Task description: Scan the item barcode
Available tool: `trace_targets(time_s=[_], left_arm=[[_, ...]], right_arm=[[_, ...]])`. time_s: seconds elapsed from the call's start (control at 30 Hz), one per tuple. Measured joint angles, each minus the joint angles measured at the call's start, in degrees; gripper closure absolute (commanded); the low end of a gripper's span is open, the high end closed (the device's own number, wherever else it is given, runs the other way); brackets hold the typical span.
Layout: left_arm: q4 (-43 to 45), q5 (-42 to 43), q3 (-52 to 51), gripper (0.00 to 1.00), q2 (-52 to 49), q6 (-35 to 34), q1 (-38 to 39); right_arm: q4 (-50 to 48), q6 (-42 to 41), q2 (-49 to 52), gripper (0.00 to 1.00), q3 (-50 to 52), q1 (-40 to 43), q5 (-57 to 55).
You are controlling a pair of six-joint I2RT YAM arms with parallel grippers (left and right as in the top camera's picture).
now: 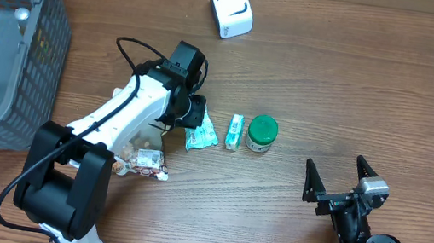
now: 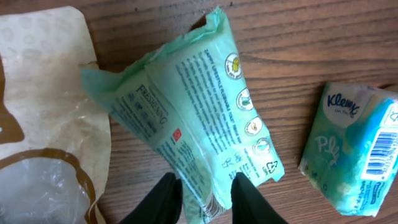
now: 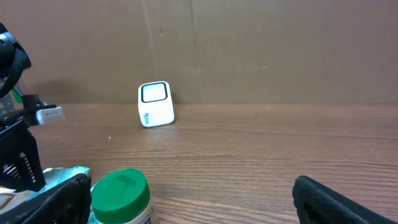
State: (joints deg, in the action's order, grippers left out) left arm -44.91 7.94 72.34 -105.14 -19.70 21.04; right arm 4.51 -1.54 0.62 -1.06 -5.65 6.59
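1. Left gripper [image 2: 205, 202]: black fingers [image 2: 163, 200] are at the near short end of the mint-green printed plastic pouch [image 2: 199, 124]. Can't tell whether there's a grip yet, or how firm.
2. Right gripper [image 1: 337, 181]: jaws wide apart, holding nothing, parked low right in the overhead frame.
3. Pouch position: just left of frame centre in the overhead view [image 1: 200, 139], low, at the brown wood-grain table [image 1: 359, 91]. Can't tell whether it's resting or just lifted.
4. Key relation: the white boxy barcode scanner with the dark window [image 1: 231, 7] sits at top centre, up-frame and slightly right of the left gripper, well apart. Left arm is nearer and is already over the item, so it should do the scan.
5. Long axis: in the wrist view the pouch runs away from the fingers toward the upper frame, tilted left. Printed text side faces the camera. Barcode not clearly readable; it may be down by the fingers.
6. Judgement: the move is make sure of the grip, lift clear, carry up-frame, then rotate the code face toward the scanner window.
7. Room: the direct path is bare table. Neighbours:
   - the teal-and-white Kleenex tissue pack [image 1: 235, 131], just right of the pouch
   - the green-lidded jar [image 1: 262, 133], beyond the tissue pack
   - the translucent beige snack bag [image 2: 43, 124], touching or overlapping the pouch's left side
   - the grey mesh basket [image 1: 39, 43], far upper left, out of the way
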Motion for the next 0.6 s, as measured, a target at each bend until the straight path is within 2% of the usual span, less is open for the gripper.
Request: trace_targets(time_s=[0.23,0.4,0.6], left_arm=[[3.7,3.5,-0.1,0.82,0.0,0.6,0.0],[2.4,5.9,-0.4,0.81,0.0,0.6,0.0],[2.6,4.6,-4.0,0.78,0.0,0.6,0.0]], right_arm=[[0.0,0.0,0.0,0.00,0.0,0.0,0.0],[0.0,0.0,0.0,0.00,0.0,0.0,0.0],[0.0,0.0,0.0,0.00,0.0,0.0,0.0]])
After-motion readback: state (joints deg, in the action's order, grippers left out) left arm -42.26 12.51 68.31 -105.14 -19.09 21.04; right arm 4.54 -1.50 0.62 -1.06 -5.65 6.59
